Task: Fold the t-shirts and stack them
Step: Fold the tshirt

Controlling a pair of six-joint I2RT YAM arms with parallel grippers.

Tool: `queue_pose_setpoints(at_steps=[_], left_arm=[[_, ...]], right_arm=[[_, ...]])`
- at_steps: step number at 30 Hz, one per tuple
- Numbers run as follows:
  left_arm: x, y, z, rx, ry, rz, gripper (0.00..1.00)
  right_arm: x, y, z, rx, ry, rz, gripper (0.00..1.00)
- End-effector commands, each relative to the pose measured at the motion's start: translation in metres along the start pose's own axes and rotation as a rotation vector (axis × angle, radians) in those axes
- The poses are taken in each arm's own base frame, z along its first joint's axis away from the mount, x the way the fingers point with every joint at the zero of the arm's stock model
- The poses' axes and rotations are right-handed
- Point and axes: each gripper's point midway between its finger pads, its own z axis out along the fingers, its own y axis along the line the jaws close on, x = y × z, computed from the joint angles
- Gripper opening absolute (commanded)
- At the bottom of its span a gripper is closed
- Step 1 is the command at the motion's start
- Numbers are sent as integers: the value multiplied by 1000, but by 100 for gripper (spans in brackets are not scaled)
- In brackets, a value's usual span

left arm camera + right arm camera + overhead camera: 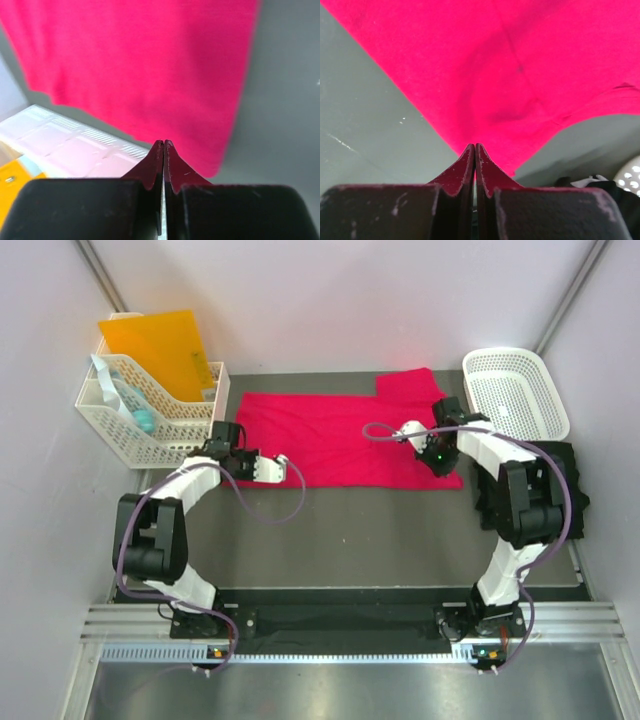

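Both claws were fully shut.

The left claw point(163, 142) had its tips pressed together right at the near edge of the pinkish-red t-shirt point(330, 435), with the shirt's near-left corner just left of the tips. I couldn't tell if any hem was pinched.

The right claw point(475, 146) was the same, tips together where the cloth narrowed to a point. The cloth lay flat below the tips, so probably no pinch, but that's not confirmed.

Key relation: the shirt lay spread ahead of both claws, long axis running across from one claw to the other. One sleeve stuck out on the far side, nearer the right claw. Each claw sat at its own end of the near edge, so neither arm was nearer overall. My read is that a fold away from the arms would need both lifting together.

Surface: dark grey desk point(380, 530), flat, with open space behind the claws toward the arm bases.

Room:
- The white lattice basket point(515, 390) sat beyond and right of the right claw, close to the shirt.
- The white organiser point(140, 420) holding an orange folder point(160, 340) sat left of the left claw.
- A dark heap lay right of the right claw under that arm's elbow, maybe the black t-shirt point(572, 468). I can't confirm.
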Motion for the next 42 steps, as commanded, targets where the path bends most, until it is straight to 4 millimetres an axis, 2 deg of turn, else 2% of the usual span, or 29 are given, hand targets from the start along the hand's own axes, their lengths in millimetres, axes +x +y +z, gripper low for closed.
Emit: queue_pose_setpoints(at_steps=[1,8,10,11,16,29,36,39,42], left_arm=[[-6,-17,-3,27,-31,-4,0],[11,-29,21,39,44,18,0],[16,-26,26,33,68,17,0],[19,-30,33,54,78,15,0],[26,-29,40,83,115,-12,0],[29,-48,16,150,81,15,0],[38,-85,12,215,93,20,0],[35,-78,9,159,83,6,0],[31,-55,1,75,62,-33,0]], right_arm=[[-10,-6,-4,39,-58,-10,0],[-5,-12,15,46,-25,8,0],[-1,-10,19,42,-9,7,0],[6,-7,23,32,13,5,0],[24,-4,30,19,54,16,0],[72,4,27,26,123,50,0],[83,8,30,22,134,80,0],[79,4,26,39,125,86,1],[65,-6,14,70,86,82,11]])
